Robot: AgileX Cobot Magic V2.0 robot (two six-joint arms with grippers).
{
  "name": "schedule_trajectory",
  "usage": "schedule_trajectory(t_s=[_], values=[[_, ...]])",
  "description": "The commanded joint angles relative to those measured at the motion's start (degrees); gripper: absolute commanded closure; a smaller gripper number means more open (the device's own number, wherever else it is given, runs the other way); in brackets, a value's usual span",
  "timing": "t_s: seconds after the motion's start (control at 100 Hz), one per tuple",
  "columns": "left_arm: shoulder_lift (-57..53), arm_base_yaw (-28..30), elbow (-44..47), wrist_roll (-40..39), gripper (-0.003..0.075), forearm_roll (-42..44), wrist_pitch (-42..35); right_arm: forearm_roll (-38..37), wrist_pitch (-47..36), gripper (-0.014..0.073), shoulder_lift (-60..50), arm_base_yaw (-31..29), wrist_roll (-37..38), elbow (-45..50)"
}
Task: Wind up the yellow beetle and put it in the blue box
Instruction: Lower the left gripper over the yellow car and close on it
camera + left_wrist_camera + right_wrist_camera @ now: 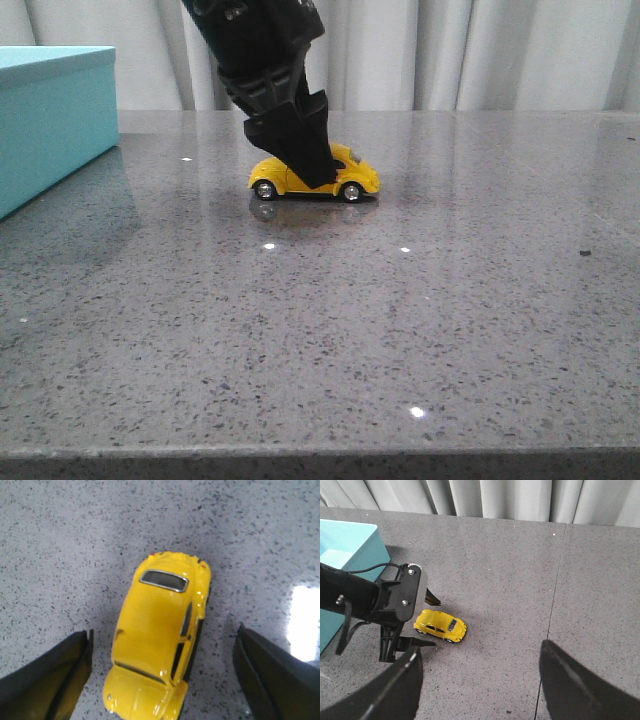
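Note:
The yellow beetle point(352, 174) stands on its wheels on the grey speckled table point(400, 330), mid-table. My left gripper point(320, 178) is down at the table, open, with one finger on each side of the car. In the left wrist view the beetle point(160, 640) lies between the two dark fingers point(55, 675) with a gap on both sides, so nothing is gripped. The blue box point(50, 120) stands at the far left, apart from the car. My right gripper point(481, 647) is open and empty, high above the table; from there the beetle point(441, 625), the left gripper point(431, 622) and the box point(345, 550) show below.
White curtains point(480, 50) hang behind the table. A seam point(555, 590) runs across the tabletop to the right of the car. The table's front edge point(320, 455) is near the camera.

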Motion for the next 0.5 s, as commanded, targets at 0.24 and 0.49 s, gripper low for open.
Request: schedule_trajectory(t_s=[0.24,0.49], values=[[-0.05,-0.43,-2.93,0.17,0.0175,-2.43,-2.1,-0.92,-3.82,0.0098,-0.65,-0.01,-0.52,-1.09],[-0.05,-0.43,-2.93,0.17,0.0451,-2.43,-1.08,-0.92,-3.82,0.0098,-0.65,-0.01,-0.52,-1.09]])
